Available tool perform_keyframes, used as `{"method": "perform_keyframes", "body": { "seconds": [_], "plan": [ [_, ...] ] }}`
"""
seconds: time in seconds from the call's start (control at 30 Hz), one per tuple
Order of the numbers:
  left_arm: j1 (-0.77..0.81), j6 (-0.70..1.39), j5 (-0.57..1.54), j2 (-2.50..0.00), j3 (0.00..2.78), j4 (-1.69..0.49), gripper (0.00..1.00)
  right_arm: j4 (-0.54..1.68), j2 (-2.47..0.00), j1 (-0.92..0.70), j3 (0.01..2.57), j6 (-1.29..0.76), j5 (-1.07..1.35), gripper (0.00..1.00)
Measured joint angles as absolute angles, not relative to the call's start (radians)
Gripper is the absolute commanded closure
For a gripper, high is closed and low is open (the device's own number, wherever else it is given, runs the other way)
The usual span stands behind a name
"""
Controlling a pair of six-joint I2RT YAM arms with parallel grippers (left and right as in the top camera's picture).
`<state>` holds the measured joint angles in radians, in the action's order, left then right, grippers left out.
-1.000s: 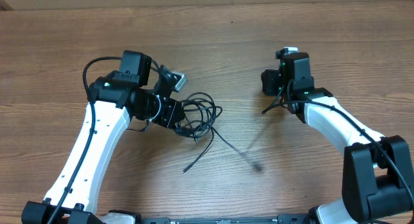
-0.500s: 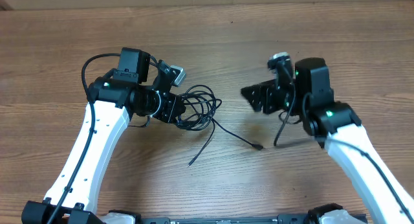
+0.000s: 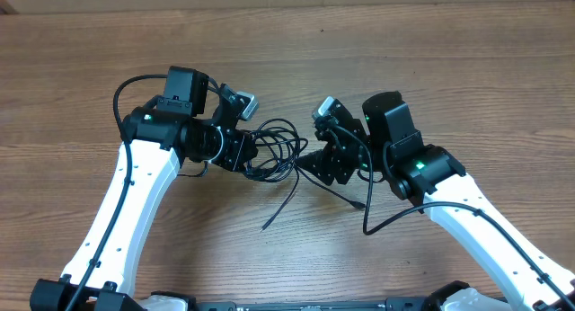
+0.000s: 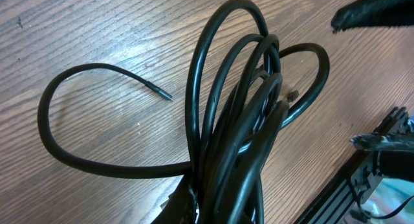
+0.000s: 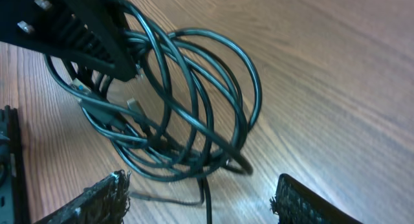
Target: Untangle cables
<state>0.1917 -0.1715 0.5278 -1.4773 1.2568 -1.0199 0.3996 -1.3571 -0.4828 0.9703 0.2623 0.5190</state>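
The cables (image 3: 277, 149) hang as one coiled black bundle above the wooden table, with two loose ends trailing toward the front. One end (image 3: 264, 226) points front-left, the other plug end (image 3: 358, 204) front-right. My left gripper (image 3: 246, 156) is shut on the left side of the bundle. In the left wrist view the coil (image 4: 246, 114) rises out of the gripper (image 4: 223, 208). My right gripper (image 3: 314, 155) is open just right of the bundle. In the right wrist view the coil (image 5: 187, 107) sits just beyond the gripper (image 5: 204, 204), between its spread fingers (image 5: 97, 201), apart from them.
The left gripper's black finger (image 5: 84, 30) crosses the top left of the right wrist view, on the coil. The right arm's own thicker black cable (image 3: 384, 214) hangs in a loop over the table by that arm. The table's back edge (image 3: 287, 7) runs along the top.
My right arm has swung left from the right side of the table up to the bundle, gripper open. The loose cable ends have shifted a little. The left gripper has kept its hold.
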Motion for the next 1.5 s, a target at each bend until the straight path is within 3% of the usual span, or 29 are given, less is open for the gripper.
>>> {"method": "perform_keyframes", "body": {
  "seconds": [0.17,0.57,0.8,0.87,0.97,1.27,1.5],
  "plan": [
    [0.192,-0.234,0.527,-1.477,1.257,-1.02,0.96,0.338,-1.357,-0.528,0.97,0.274,0.52,0.34],
    [0.192,-0.308,0.527,-1.477,1.257,-1.02,0.96,0.32,-1.399,-0.623,0.97,0.29,0.445,0.62],
    [0.192,-0.315,0.527,-1.477,1.256,-1.022,0.96,0.324,-1.456,-0.625,0.97,0.289,0.402,0.64],
    [0.192,-0.315,0.527,-1.477,1.256,-1.025,0.96,0.323,-1.458,-0.625,0.97,0.288,0.399,0.74],
    [0.192,-0.315,0.527,-1.477,1.256,-1.026,0.96,0.323,-1.458,-0.625,0.97,0.284,0.392,0.96],
    [0.192,-0.287,0.519,-1.477,1.255,-0.976,0.96,0.332,-1.456,-0.616,0.97,0.154,0.308,0.96],
    [0.182,0.028,0.302,-1.477,1.255,-0.857,0.95,0.394,-1.33,-0.525,0.97,0.001,0.266,0.96]
  ]
}}
